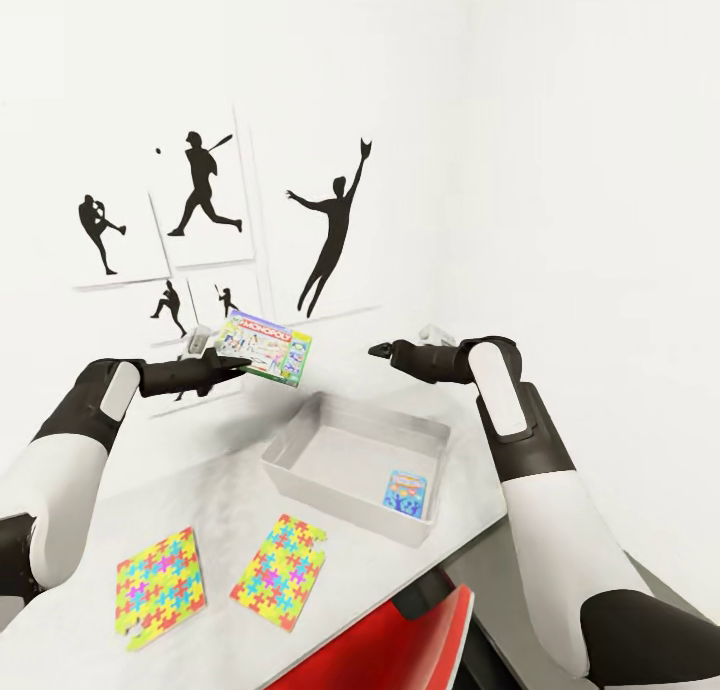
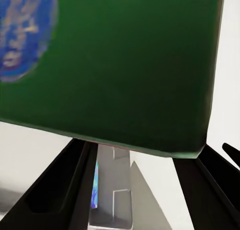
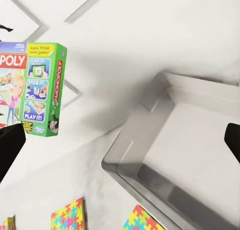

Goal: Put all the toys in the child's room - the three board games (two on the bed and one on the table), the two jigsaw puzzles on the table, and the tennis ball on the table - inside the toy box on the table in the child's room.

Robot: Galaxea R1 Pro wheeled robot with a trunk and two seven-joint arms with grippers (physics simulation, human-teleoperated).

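Clamping the Monopoly board game point(image 1: 266, 347), the left gripper point(image 1: 232, 362) holds it above the table point(image 1: 150, 500), behind the toy box point(image 1: 300, 448). The right gripper point(image 1: 379, 351) hovers empty, fingers spread apart.

Both arms wear glossy white shells over black joints. The left arm point(image 1: 70, 440), at the frame's left edge, has a white oval panel on its black forearm; the right arm point(image 1: 540, 490), at right, matches it. Each slim black end effector point(image 1: 385, 351) tapers to dark fingers point(image 3: 10, 147). A red chair shows at bottom centre.
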